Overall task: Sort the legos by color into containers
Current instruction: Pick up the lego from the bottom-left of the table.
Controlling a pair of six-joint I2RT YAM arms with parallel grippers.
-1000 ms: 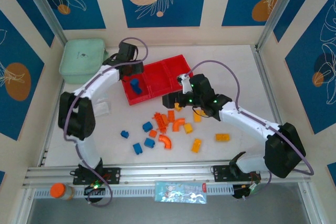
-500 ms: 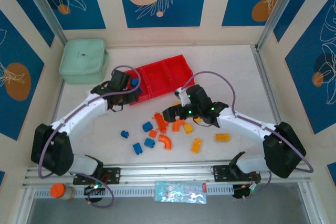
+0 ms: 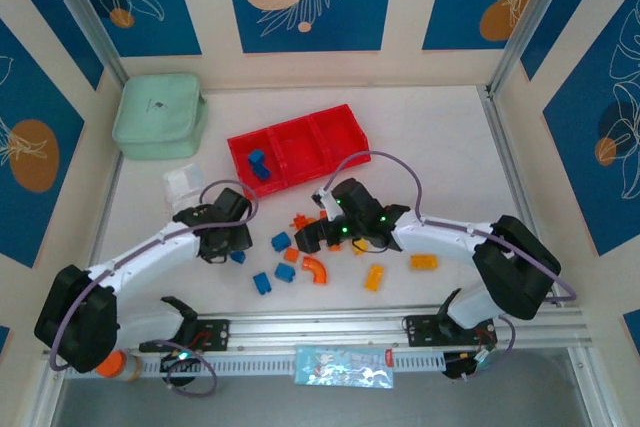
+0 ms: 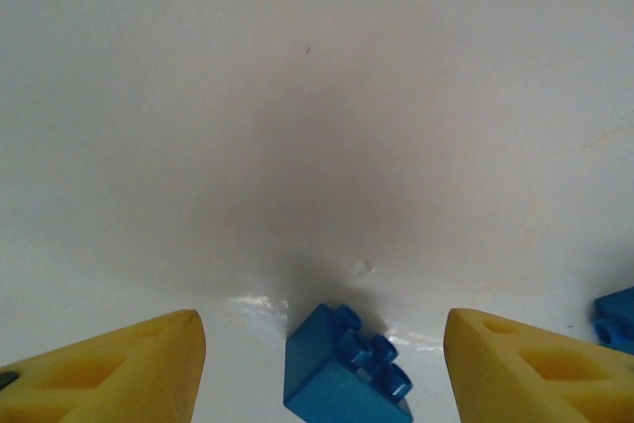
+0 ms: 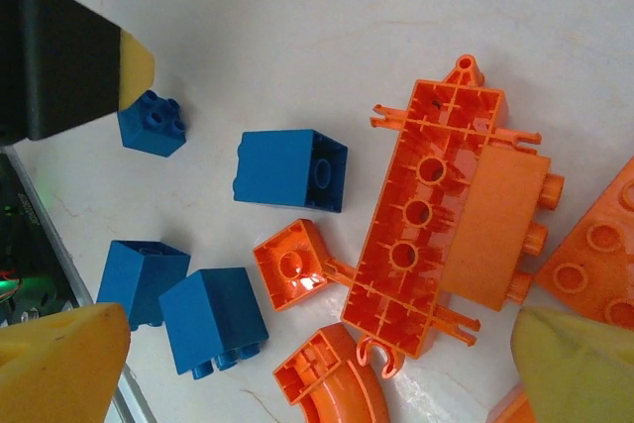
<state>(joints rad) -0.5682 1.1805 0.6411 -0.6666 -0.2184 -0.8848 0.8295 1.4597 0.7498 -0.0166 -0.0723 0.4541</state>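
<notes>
- Underneath, a white desk carries everything, with a mint green pouch at its far left corner.
- At the far centre sits the red tray of three joined containers. Its left compartment holds blue legos.
- The left claw hangs low at the left edge of the scattered bricks. Its fingers are apart, and one blue brick stands between them, touching neither.
- The right claw hovers over the middle of the scatter. Its fingers are spread wide to either side of a long orange piece that lies underside up, and they clamp nothing.
- A small clear box rests just beyond the left claw.
- The loose legos lie between the arms: blue to the left, orange in the middle, yellow-orange ones to the right.
</notes>
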